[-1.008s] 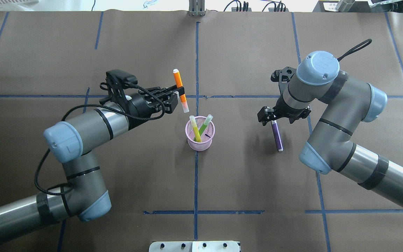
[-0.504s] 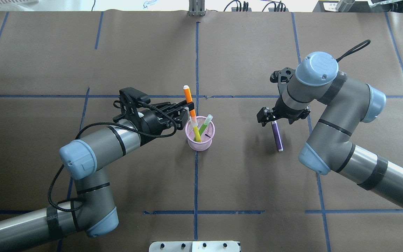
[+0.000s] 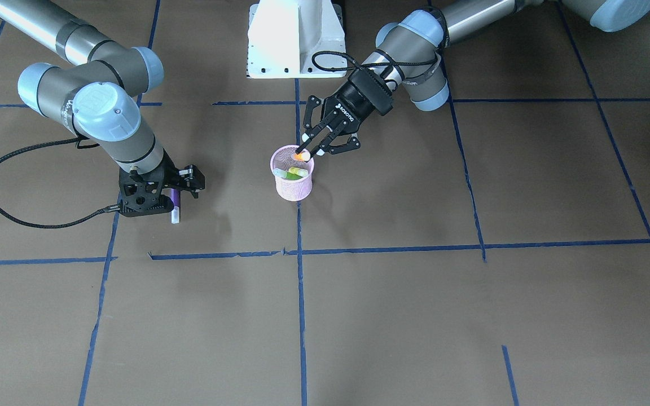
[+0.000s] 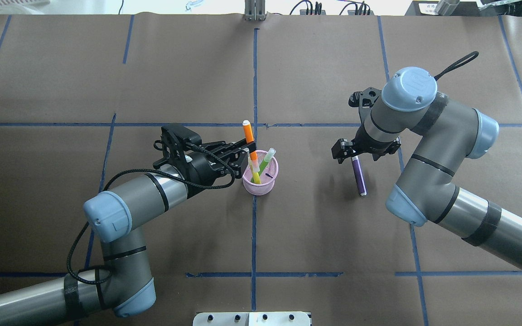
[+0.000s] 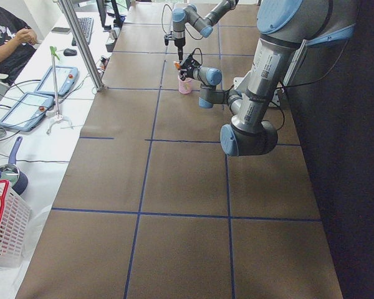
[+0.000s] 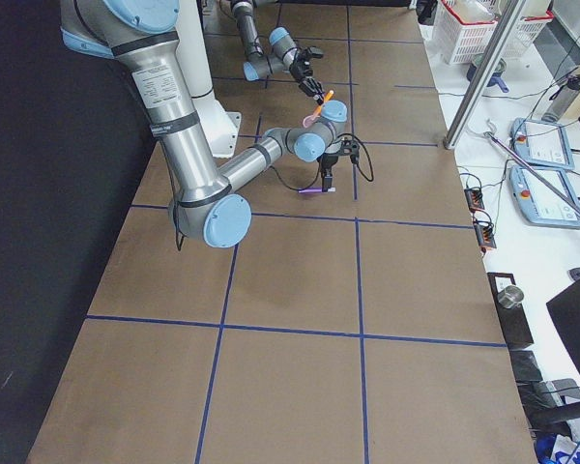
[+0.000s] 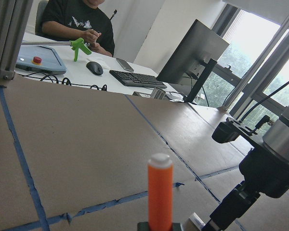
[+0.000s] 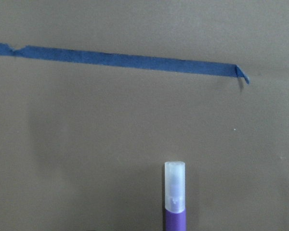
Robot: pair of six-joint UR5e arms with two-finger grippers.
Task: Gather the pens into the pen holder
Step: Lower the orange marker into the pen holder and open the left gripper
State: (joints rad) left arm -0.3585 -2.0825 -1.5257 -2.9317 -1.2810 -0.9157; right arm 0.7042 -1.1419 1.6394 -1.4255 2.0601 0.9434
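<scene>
Nearly level, left gripper [image 4: 248, 147] holds orange pen [image 4: 248, 132] over pen holder [image 4: 261, 186].

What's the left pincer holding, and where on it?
Left pincer grips the orange pen about mid-barrel; the pen's lower end dips into the holder.

Legible markings: one.

1. "ROBOTIQ", in white capitals on the black body of the left gripper [image 3: 310, 148]. It sits near the table's middle and slants down to the right in the front-facing view.

Too small or faint to read:
- the embossed emblem on the blue joint cap [image 4: 413, 83] of the right arm;
- the white lettering along the left arm's grey upright link [image 5: 270, 63], on the near right in the left side view.
</scene>
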